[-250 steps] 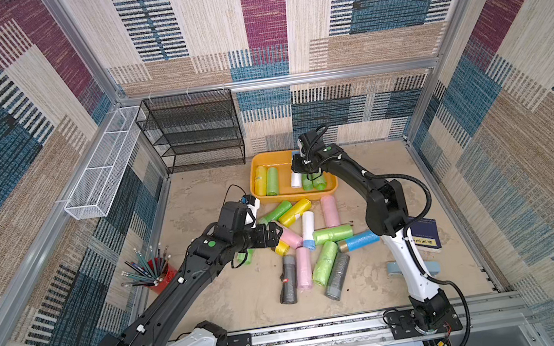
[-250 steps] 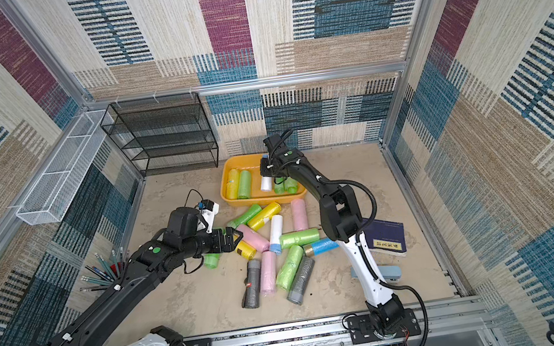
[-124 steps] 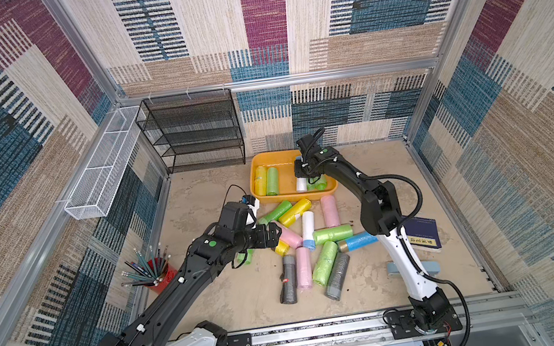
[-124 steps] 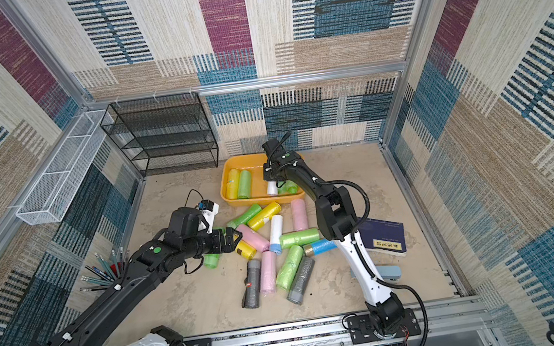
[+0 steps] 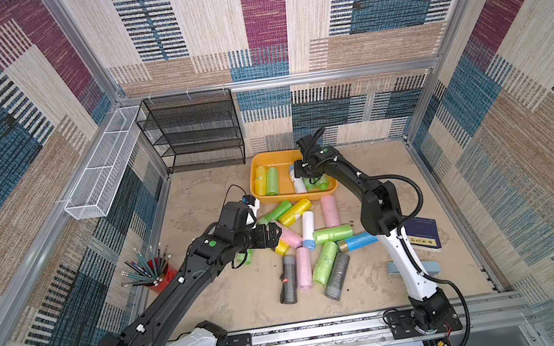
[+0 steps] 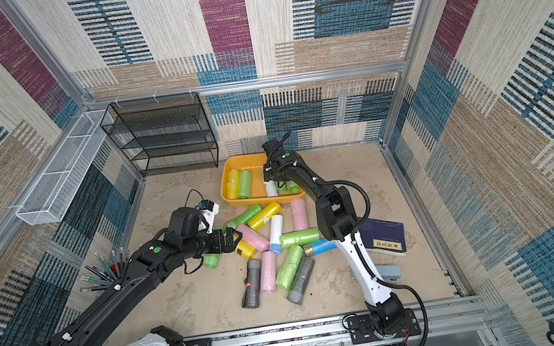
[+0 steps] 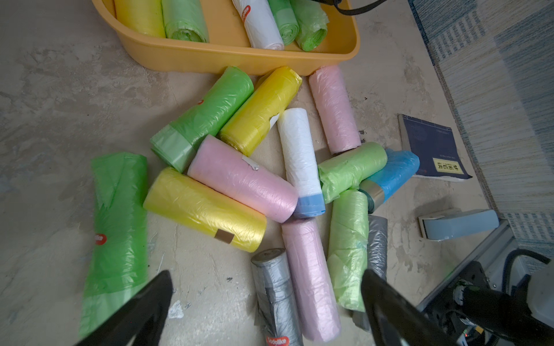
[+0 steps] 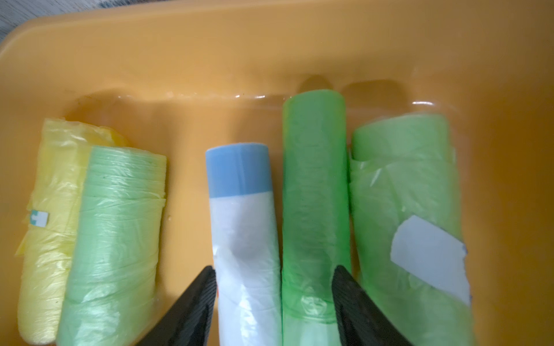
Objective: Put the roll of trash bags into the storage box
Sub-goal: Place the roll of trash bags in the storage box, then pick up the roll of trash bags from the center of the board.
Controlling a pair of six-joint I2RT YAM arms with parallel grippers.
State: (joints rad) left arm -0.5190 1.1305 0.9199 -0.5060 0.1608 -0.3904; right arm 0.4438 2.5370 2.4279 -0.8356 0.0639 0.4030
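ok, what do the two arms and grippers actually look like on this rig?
Both are mostly black, boxy links. The left arm and right arm each have a white link near the base and a green dot towards the wrist. A black cable loops beside the right arm's elbow. The left gripper and right gripper have black tapered fingers; the right's look ribbed.

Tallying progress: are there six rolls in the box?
No, the box holds five: a yellow roll, a white roll and three green rolls.
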